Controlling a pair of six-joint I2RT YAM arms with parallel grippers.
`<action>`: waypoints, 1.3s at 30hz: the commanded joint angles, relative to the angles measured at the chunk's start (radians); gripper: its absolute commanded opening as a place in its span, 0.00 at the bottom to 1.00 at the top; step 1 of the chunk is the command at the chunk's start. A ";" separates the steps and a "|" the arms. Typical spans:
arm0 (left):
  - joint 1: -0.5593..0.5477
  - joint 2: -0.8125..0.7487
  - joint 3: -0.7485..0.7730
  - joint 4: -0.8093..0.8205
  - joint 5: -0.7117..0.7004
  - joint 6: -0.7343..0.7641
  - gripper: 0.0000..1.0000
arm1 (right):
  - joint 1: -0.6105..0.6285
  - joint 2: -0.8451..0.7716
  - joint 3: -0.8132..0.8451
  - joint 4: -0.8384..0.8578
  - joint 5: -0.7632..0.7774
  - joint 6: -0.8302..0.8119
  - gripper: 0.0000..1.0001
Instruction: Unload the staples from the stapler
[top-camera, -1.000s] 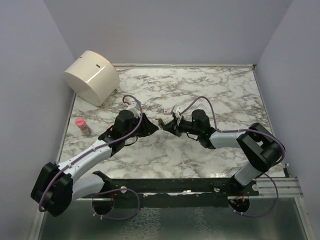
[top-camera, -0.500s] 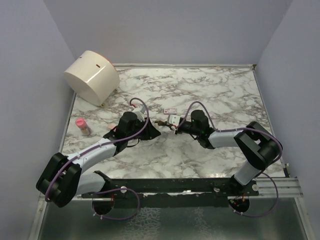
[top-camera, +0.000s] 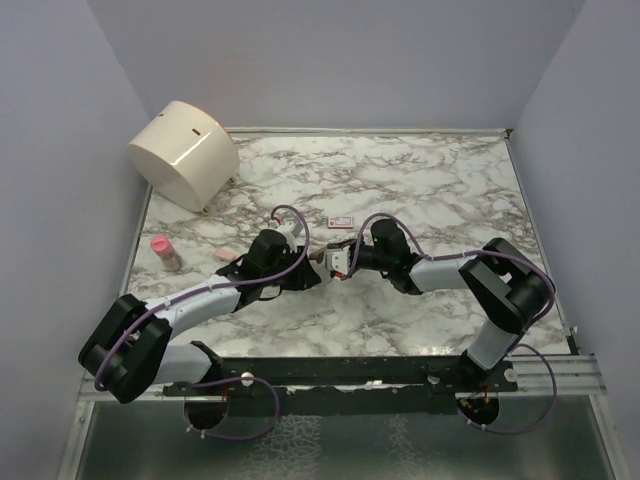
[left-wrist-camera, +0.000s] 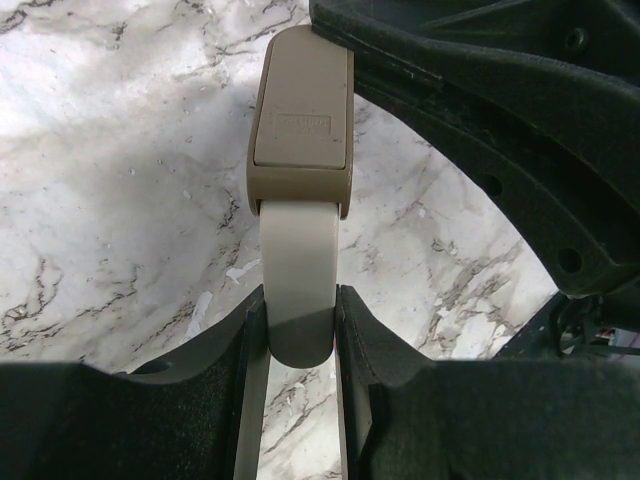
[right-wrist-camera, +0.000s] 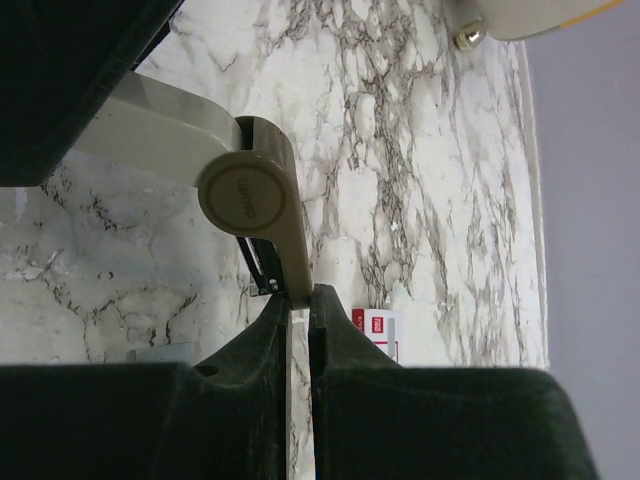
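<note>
Two arms (top-camera: 190, 300) (top-camera: 445, 270) low, elbows out — left fingers (left-wrist-camera: 352, 370) and right fingers (right-wrist-camera: 330, 340) tight on the stapler (left-wrist-camera: 300, 150)

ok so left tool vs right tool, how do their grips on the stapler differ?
The left tool clamps the pale arm of the stapler across its width, jaws partly apart; the right tool pinches a thin tan edge by the round hinge, jaws nearly together. In the top view the left tool is on its left, the right tool on its right. Shared: both hold the stapler.
</note>
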 joint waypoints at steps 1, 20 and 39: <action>-0.031 0.056 -0.025 -0.054 -0.046 0.019 0.00 | 0.018 0.024 0.001 0.093 0.021 -0.078 0.01; -0.031 -0.057 0.228 -0.317 -0.147 -0.067 0.00 | 0.030 -0.109 0.078 -0.302 -0.223 0.186 0.01; -0.027 0.050 0.358 -0.409 -0.234 -0.024 0.00 | 0.028 -0.227 -0.106 -0.012 0.017 0.926 0.55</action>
